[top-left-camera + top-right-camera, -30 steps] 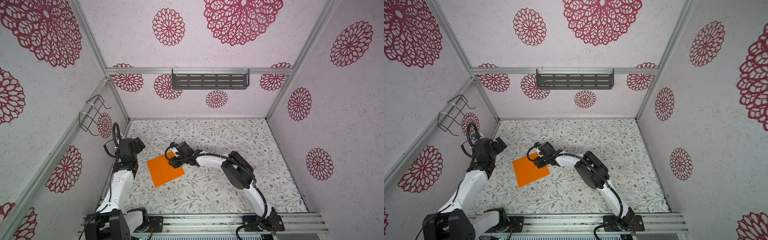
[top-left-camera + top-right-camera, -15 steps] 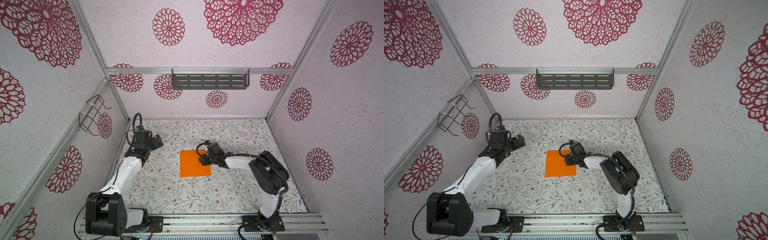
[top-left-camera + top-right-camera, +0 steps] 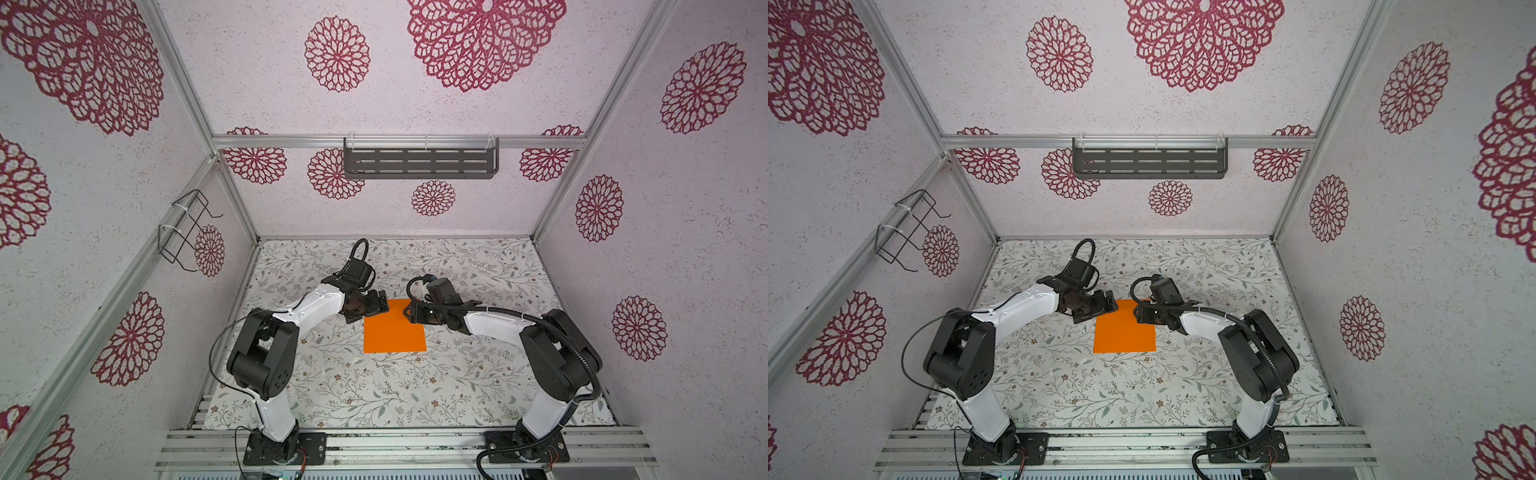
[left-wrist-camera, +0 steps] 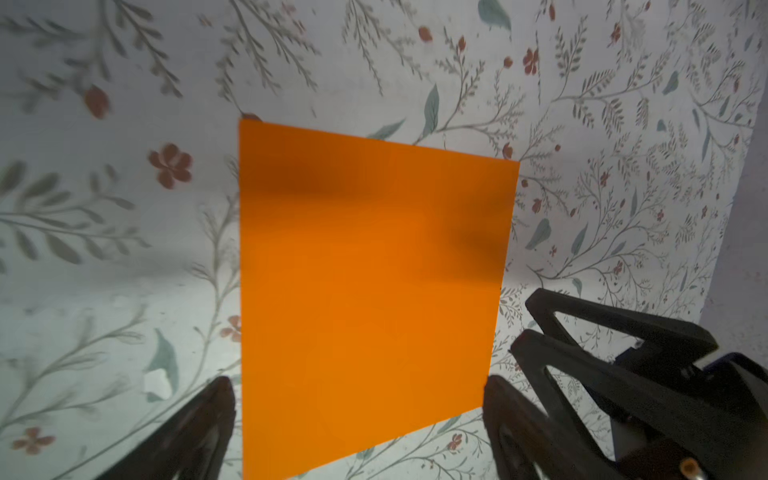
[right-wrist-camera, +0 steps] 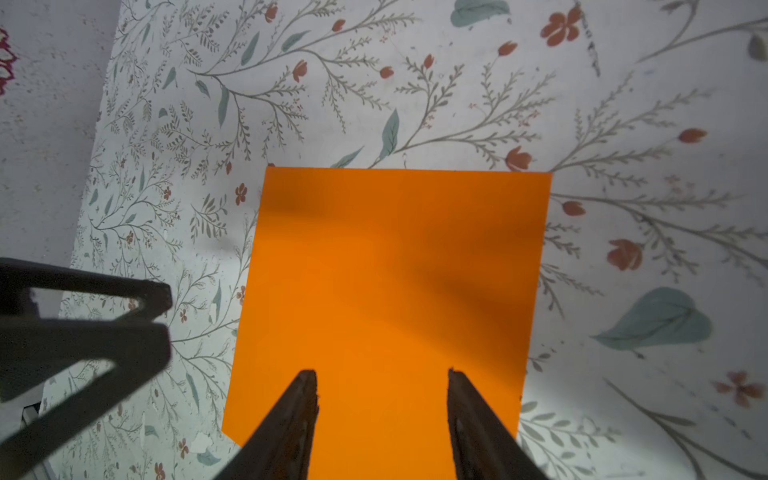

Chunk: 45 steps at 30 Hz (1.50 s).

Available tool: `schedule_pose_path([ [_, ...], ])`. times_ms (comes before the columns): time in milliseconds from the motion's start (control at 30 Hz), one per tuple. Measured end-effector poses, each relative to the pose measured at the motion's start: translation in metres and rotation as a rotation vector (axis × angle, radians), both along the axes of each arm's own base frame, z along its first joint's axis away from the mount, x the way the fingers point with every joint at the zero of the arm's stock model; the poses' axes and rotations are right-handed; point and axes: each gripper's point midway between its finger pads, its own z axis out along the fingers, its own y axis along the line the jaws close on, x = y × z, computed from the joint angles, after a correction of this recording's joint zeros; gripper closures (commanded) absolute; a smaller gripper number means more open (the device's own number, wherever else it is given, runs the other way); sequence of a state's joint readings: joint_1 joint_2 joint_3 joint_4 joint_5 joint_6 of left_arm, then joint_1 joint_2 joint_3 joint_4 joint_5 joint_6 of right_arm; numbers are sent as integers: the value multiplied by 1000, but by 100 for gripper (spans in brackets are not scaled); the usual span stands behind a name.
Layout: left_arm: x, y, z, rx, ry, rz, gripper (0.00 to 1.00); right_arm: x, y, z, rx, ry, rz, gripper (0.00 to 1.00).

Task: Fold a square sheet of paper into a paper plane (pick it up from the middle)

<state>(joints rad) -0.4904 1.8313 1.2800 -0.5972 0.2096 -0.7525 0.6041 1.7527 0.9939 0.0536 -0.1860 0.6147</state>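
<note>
The left hand (image 3: 376, 308) stands wide open at the far left corner of the square sheet of paper (image 3: 395, 330). The sheet lies flat and unfolded in the middle of the table (image 3: 374, 395). The right hand (image 3: 411, 315) is at the sheet's far right corner, its 2 fingers (image 5: 299, 415) parted above the orange, gripping nothing.

we bend both arms inward, wrists low and facing; our left gripper (image 3: 376, 306) spreads its jaws wide, our right gripper (image 3: 410, 312) narrower.
</note>
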Motion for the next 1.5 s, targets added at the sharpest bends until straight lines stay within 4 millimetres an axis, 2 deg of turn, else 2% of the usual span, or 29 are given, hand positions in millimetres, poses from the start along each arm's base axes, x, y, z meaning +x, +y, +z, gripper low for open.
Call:
schedule_pose_path([
  [100,-4,-15,-8,-15,44,-28,11,-1,-6,-6,7,32,-17,52],
  [267,-6,-28,-19,-42,95,-46,13,-4,-10,-20,16,89,-30,57],
  [567,-6,-31,-43,-22,155,-49,11,-11,-12,-36,28,148,-31,58],
  [867,-5,-33,-44,-25,156,-51,9,-9,-11,-37,75,150,-38,58],
  [1233,-3,-32,-43,-73,158,-37,7,-3,5,-36,187,151,-1,58],
  [1500,-2,-30,-43,-94,161,-21,13,-4,17,-35,259,164,54,60],
])
